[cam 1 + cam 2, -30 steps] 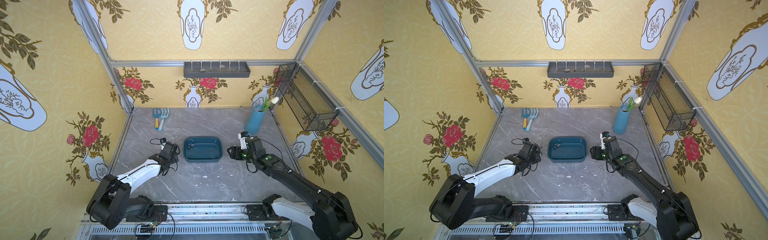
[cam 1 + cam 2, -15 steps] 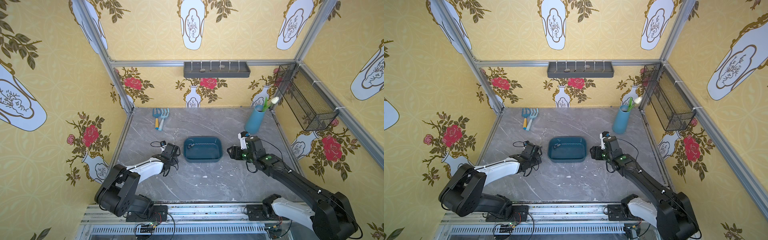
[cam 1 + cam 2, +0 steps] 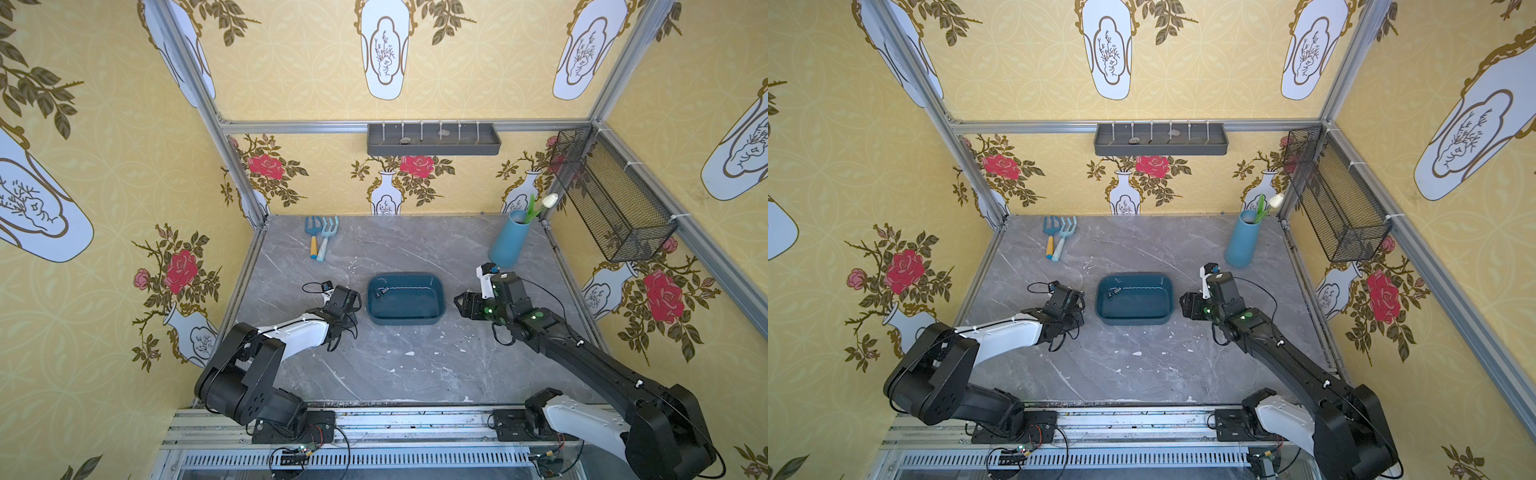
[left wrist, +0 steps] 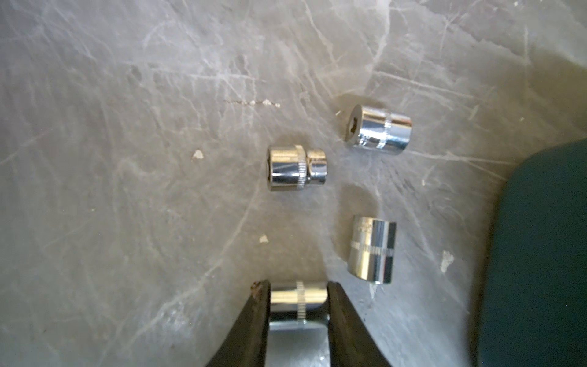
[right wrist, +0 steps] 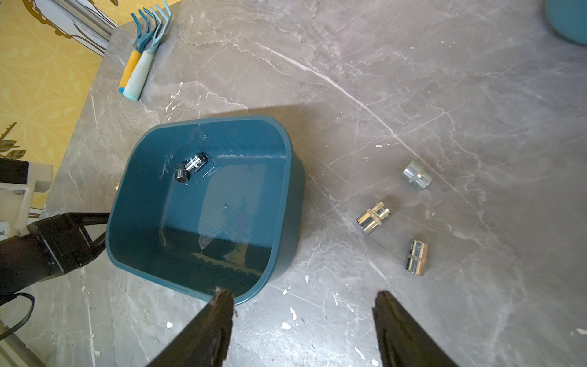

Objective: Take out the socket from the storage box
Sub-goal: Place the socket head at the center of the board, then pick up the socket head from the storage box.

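The left arm (image 3: 299, 332) has folded lower since a second ago; the left gripper (image 4: 298, 286) pinches a socket (image 4: 298, 300) low beside the storage box (image 3: 404, 320), near three loose sockets (image 4: 297, 168). The right gripper (image 5: 303, 295) gapes empty at the box's rim; two sockets (image 5: 196, 162) lie inside

Two garden forks (image 5: 139, 74) side by side; blue vase (image 3: 507, 245) holding tulip (image 3: 550, 200); grey tray (image 3: 432, 148), wire basket (image 3: 615, 199) on walls.
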